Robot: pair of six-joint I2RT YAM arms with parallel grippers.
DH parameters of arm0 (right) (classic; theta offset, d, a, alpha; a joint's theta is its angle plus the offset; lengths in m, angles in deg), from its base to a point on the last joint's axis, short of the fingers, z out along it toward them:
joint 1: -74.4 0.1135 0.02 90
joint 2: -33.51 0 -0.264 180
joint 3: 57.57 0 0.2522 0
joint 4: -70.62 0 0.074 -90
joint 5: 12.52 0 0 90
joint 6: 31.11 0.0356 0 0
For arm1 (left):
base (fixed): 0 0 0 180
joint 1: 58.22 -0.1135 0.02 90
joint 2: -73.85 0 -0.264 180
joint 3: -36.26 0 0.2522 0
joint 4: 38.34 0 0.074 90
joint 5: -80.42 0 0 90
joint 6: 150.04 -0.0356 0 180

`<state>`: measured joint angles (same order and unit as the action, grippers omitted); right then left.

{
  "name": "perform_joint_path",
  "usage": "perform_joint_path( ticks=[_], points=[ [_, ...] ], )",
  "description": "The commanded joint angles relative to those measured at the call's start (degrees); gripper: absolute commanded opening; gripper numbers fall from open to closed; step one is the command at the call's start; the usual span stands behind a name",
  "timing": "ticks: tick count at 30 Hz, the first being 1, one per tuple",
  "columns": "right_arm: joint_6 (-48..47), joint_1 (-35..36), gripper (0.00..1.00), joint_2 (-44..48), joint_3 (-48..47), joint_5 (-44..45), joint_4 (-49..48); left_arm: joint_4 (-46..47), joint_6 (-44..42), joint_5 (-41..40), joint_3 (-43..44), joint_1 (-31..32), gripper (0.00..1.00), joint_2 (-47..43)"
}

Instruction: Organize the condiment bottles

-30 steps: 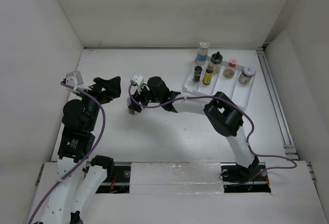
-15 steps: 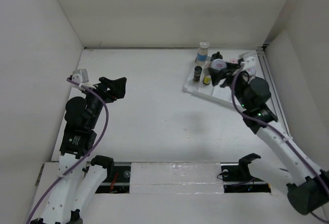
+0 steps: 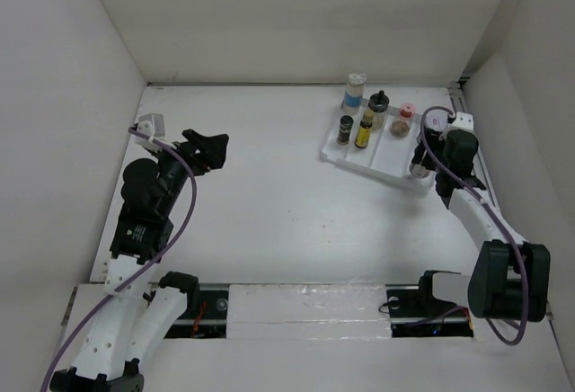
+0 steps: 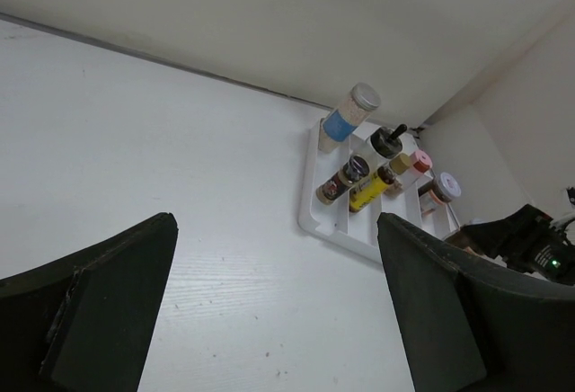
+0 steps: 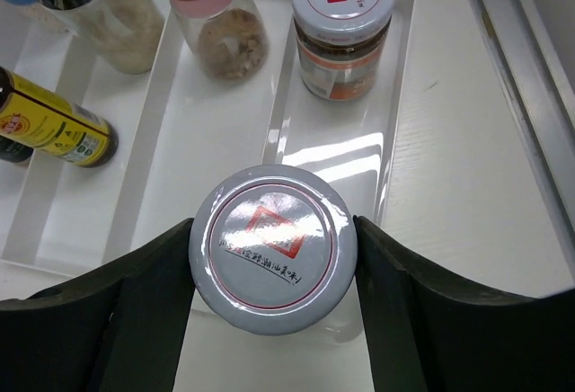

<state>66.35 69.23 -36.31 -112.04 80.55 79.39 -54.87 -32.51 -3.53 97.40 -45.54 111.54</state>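
Clamping: right gripper (image 5: 274, 275) jaws press both sides of silver-lidded jar (image 5: 274, 241), at the near end of the rightmost compartment of white tray (image 5: 402, 113), second jar (image 5: 343, 28) behind it. Left gripper (image 4: 277, 230) spread, empty, above table (image 4: 180, 185).

The white tray (image 5: 314, 154) is showing smooth, glossy plastic throwing back bright glare, while the table (image 5: 440, 212) beside it is looking matt white with a faint wood grain. The silver-lidded jar (image 5: 274, 248) is wearing a smooth, satin, metal-looking lid with red print, the pink-capped bottle (image 5: 220, 23) and purplish-lidded jar (image 5: 343, 28) are showing clear glassy bodies, and the yellow bottle (image 5: 54, 127) is carrying a glossy label.
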Motion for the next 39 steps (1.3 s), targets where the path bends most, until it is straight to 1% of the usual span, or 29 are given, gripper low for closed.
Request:
perform_joint_path(
  ticks=[1, 7, 8, 10, 14, 17, 20, 21, 23, 24, 25, 28, 32, 35, 36, 39],
  points=[
    [2.55, 0.25, 0.39, -0.91, -2.45, 0.35, -13.11, 3.12, -0.28, 0.72, 0.35, 0.14, 0.90, -0.16],
    [3.79, -0.90, 0.39, -5.58, -1.13, 2.03, -16.36, 3.12, -0.80, 0.72, 0.35, 0.14, 0.90, 0.45],
    [3.79, -0.90, 0.41, -6.37, -1.13, 2.72, -16.36, 3.12, -0.81, 0.72, 0.35, 0.14, 0.90, 0.45],
    [3.79, -1.50, 0.41, -6.90, -1.13, 5.00, -16.36, 3.12, -0.81, 0.72, 0.35, 0.14, 0.90, 0.45],
    [4.40, -2.74, 0.41, -6.91, -0.60, 5.02, -17.51, 2.59, -0.81, 0.72, 0.35, 0.14, 0.90, 1.16],
    [4.40, -2.74, 0.43, -8.05, -0.60, 5.80, -17.51, 2.59, -0.81, 0.72, 0.35, 0.14, 0.90, 1.16],
    [4.40, -2.74, 0.51, -10.50, -1.22, 4.67, -17.51, 2.59, -0.81, 0.72, 0.35, 0.14, 0.90, 1.77],
    [4.92, -3.44, 0.58, -10.51, -1.74, 3.71, -17.51, 2.59, -0.81, 0.72, 0.35, 0.14, 0.90, 1.77],
    [4.93, -3.44, 0.65, -10.51, -1.74, 3.00, -16.98, 2.59, -0.81, 0.72, 0.35, 0.14, 0.90, 1.77],
    [4.93, -3.44, 0.74, -10.51, -1.74, 2.47, -16.98, 2.59, -0.81, 0.72, 0.35, 0.14, 0.90, 1.77],
    [4.93, -3.44, 0.77, -10.51, -1.74, 1.94, -16.20, 2.59, -0.81, 0.72, 0.35, 0.14, 0.90, 1.77],
    [6.15, -4.67, 0.80, -9.99, -1.74, -0.52, -15.04, 2.59, -0.81, 0.72, 0.35, 0.14, 0.90, 1.77],
    [6.77, -5.72, 0.91, -8.14, -1.22, -2.98, -14.44, 2.59, -0.81, 1.25, 0.35, 0.14, 0.90, 1.16],
    [6.77, -5.73, 0.93, -3.49, -0.69, -4.56, -13.73, 2.59, -0.81, 1.25, 0.35, 0.14, 0.91, 1.16],
    [6.77, -5.73, 0.95, -0.35, -0.69, -4.56, -13.73, 2.59, -0.81, 1.77, 0.35, 0.14, 0.91, 1.16],
    [6.25, -3.28, 0.99, 4.85, -2.70, -6.49, -12.58, 2.59, -0.81, 2.31, 0.35, 0.14, 0.93, 1.16]
  ],
)
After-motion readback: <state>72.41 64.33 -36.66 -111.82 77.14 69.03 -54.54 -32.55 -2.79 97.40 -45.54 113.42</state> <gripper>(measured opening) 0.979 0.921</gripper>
